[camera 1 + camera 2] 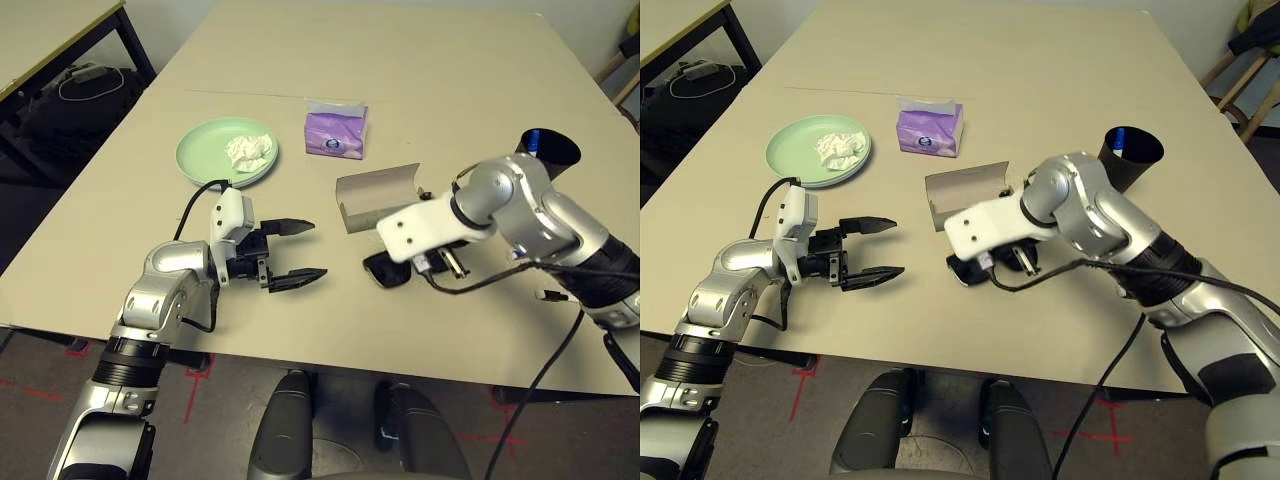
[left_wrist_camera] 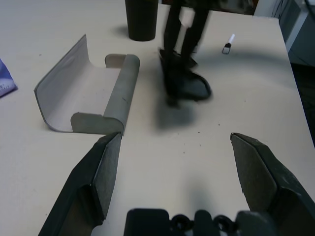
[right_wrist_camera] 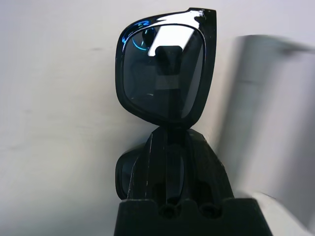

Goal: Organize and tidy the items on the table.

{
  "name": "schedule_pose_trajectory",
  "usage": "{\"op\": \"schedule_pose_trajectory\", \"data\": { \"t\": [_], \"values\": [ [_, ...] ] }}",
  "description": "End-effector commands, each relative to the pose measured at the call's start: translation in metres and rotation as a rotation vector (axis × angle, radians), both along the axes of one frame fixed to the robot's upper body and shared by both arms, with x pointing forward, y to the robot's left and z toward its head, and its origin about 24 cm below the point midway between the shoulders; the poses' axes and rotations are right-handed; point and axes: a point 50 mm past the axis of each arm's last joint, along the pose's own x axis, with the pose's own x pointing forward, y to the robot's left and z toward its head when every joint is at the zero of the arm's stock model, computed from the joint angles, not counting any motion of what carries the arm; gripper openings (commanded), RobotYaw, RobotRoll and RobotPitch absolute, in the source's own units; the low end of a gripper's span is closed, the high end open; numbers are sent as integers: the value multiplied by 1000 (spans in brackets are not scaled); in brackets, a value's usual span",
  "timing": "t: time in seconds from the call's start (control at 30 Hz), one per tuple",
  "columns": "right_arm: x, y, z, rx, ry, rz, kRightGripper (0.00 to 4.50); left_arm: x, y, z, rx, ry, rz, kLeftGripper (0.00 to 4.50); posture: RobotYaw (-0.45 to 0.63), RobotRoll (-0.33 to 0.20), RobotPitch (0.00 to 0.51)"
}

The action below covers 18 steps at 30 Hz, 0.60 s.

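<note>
Sunglasses (image 3: 167, 69) gripped in R claw (image 3: 170, 142), shut tight; L claw (image 2: 177, 152) wide open, empty.

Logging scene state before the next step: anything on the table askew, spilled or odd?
No spill or damage seen. Slightly odd: the glasses case lies open and empty beside the sunglasses, which the right gripper grips, and crumpled tissue sits on the green plate, like litter.

The tissue packet (image 1: 336, 132) lies behind the open glasses case (image 1: 376, 205).
</note>
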Motion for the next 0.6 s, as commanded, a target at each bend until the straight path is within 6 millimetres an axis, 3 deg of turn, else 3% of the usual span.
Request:
{"op": "schedule_pose_trajectory", "data": {
  "t": [0.03,0.3,0.6],
  "values": [
    [10,1,9,26,-89,-1,351,-1,-2,1,12,-9,-8,4500,270,0,118],
    [41,8,7,14,-266,-30,351,1,-1,5,21,-24,2,4500,284,0,106],
    [54,15,-1,40,-297,-78,351,-2,3,7,34,-24,17,4500,290,0,106]
  ]
}}
